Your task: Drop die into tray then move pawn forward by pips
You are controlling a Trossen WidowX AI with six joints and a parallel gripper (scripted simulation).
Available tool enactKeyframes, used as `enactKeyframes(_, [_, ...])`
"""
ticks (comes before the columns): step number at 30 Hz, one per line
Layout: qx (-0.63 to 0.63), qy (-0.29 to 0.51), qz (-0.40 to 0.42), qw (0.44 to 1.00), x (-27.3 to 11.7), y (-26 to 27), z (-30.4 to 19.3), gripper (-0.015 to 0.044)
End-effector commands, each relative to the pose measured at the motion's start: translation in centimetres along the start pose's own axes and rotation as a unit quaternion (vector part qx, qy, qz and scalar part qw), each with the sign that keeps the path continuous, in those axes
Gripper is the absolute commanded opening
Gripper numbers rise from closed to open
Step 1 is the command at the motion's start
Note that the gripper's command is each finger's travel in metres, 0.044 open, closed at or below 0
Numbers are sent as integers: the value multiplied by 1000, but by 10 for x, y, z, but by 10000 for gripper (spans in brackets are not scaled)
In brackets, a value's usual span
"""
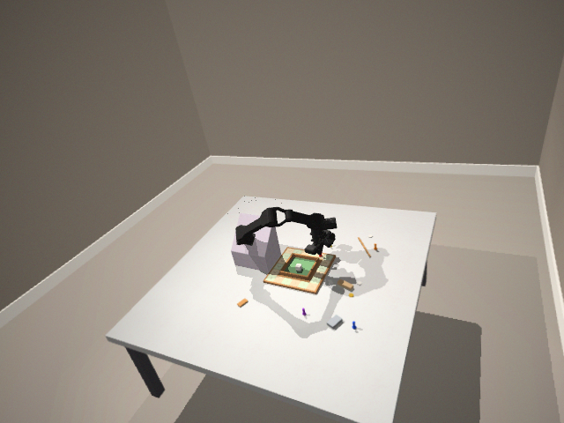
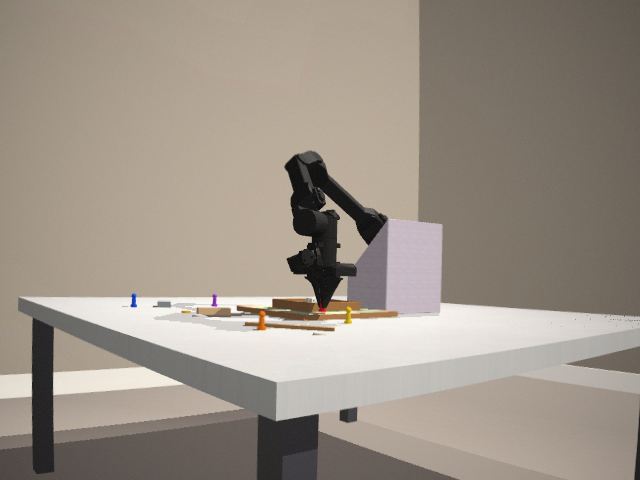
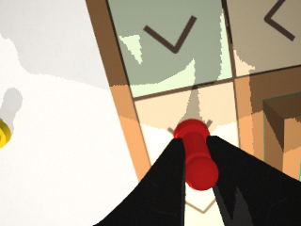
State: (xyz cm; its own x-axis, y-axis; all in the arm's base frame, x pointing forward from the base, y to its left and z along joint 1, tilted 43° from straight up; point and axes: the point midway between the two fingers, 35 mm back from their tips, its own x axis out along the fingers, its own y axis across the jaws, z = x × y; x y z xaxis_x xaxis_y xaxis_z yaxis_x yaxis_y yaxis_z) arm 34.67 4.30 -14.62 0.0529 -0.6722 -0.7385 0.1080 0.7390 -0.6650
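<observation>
My gripper (image 1: 320, 254) (image 2: 322, 307) (image 3: 194, 146) is shut on the red pawn (image 2: 322, 310) (image 3: 195, 153), which stands roughly upright between the fingertips. The pawn is low over a cream arrow square at the side of the board (image 1: 296, 283) (image 2: 382, 314) (image 3: 123, 101). I cannot tell whether its base touches the square. A green arrow square (image 3: 162, 71) lies beyond it in the wrist view. The white die (image 1: 299, 267) (image 2: 310, 300) lies in the dice tray (image 1: 296, 276) (image 2: 289, 305); its top pips are too small to read.
A yellow pawn (image 2: 348, 315) (image 3: 4, 134) stands beside the board. An orange pawn (image 1: 374, 247) (image 2: 262, 321) and stick (image 1: 364, 247) (image 2: 299, 326) are farther out. Elsewhere are a tan block (image 1: 345, 285), purple pawn (image 1: 304, 311), grey block (image 1: 334, 322) and blue pawn (image 1: 353, 324).
</observation>
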Motion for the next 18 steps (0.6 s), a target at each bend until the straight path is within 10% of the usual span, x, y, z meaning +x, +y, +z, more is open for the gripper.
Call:
enactKeyframes(1, [0,0,0,1000,0,0,0,26])
enactKeyframes(18, [-4,1,-2,1000,-50,1,0,440])
